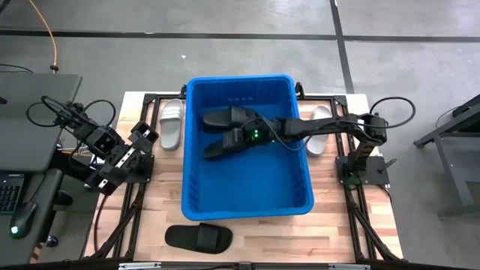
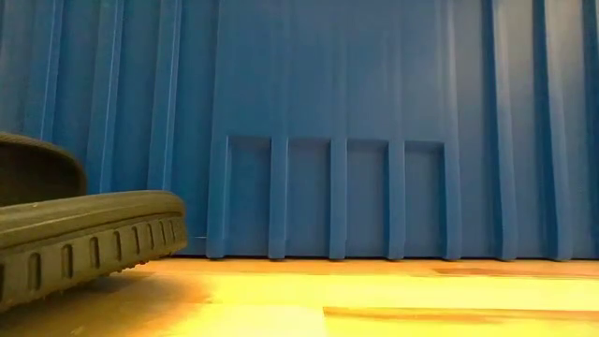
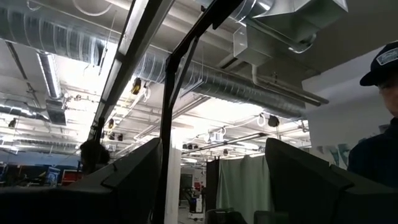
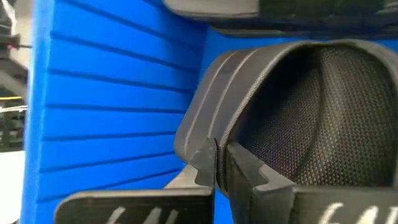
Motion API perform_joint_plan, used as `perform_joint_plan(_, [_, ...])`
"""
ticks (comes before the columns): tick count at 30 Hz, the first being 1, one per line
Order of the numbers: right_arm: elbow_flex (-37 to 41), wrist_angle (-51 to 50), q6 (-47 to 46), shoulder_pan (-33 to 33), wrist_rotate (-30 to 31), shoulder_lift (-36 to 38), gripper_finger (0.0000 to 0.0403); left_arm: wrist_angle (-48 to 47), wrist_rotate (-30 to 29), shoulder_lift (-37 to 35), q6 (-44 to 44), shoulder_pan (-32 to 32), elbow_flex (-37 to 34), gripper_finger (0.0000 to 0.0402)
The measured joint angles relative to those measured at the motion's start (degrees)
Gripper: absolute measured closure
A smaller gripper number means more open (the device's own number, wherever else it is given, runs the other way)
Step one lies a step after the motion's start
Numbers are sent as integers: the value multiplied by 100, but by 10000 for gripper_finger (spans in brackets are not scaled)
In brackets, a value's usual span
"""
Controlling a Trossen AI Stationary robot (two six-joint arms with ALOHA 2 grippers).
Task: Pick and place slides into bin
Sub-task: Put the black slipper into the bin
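Observation:
The blue bin stands mid-table, and its wall fills the low view. One black slide lies in it at the far end. My right gripper reaches in from the right, shut on a second black slide. A white slide lies left of the bin, and another lies right of it, partly under my right arm. A third black slide rests sole-down on the table near the front edge. My left gripper stands open at the table's left, pointing upward. My right gripper pinches the edge of the black slide's ribbed strap between its two shut fingers. It comes from the table's right side, slanting down into the bin. The slide sits tilted inside the bin; whether its sole touches the bin's floor cannot be told.
The bin's walls enclose my right gripper on all sides. In the right wrist view, the other black slide lies close beyond the held one. A person shows at the edge of the left wrist view. Bare wood shows near the front edge.

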State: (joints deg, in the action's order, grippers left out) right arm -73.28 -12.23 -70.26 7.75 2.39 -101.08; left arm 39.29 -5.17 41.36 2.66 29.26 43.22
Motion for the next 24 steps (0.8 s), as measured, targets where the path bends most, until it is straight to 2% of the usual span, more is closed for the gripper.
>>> perform_joint_plan(14, [-4, -624, -62, 68, -228, -283, 393, -11, 0, 0, 9, -1, 0, 126])
perform_joint_plan(18, [-2, -697, -151, 70, -273, -341, 362, -26, 0, 0, 9, 0, 0, 126])
perform_joint_plan(24, [4, -716, -178, 103, -79, -414, 289, -31, 0, 2, 8, 1, 0, 126])
